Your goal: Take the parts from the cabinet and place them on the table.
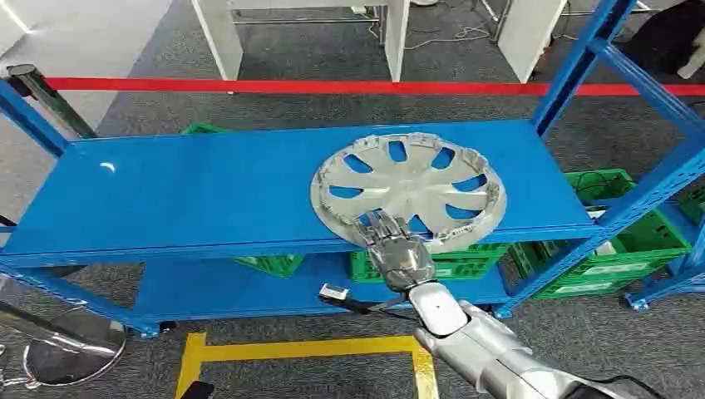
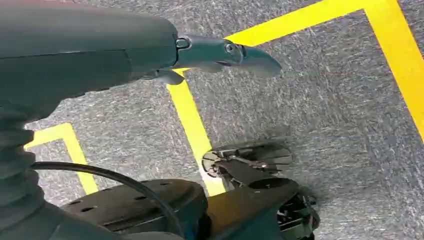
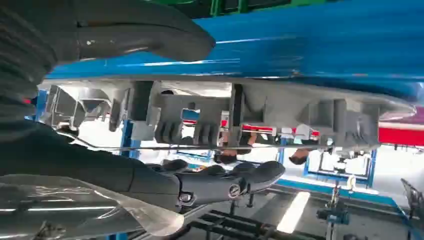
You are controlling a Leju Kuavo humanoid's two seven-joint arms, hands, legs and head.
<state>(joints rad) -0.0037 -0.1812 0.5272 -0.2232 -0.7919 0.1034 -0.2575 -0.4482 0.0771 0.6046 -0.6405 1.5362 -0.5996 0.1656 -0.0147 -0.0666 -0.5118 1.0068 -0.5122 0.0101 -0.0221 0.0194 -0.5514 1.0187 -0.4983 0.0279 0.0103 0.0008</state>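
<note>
Silver plastic, a round wheel cover (image 1: 408,189) lies flat on the top blue shelf (image 1: 208,191) of the cabinet, its near rim overhanging the shelf's front edge just ahead of the right hand (image 1: 397,246). That hand reaches in from below and in front, its fingers lying over the rim's upper face. In the right wrist view the thick thumb (image 3: 145,30) sits on one side of the cover's edge and the darker fingers (image 3: 235,182) on the other, with the ribbed rim (image 3: 240,117) between them. Whether they have closed firmly on it I cannot tell; there looks to be a gap on the finger side.

Being round, the cover has no long axis; what matters is that its bulk lies straight beyond the fingertips, so a pull back toward the robot should slide it off.

Hanging low over grey carpet and yellow floor tape, the left hand (image 2: 215,55) holds nothing, fingers loosely extended, well apart from the cover.
</note>
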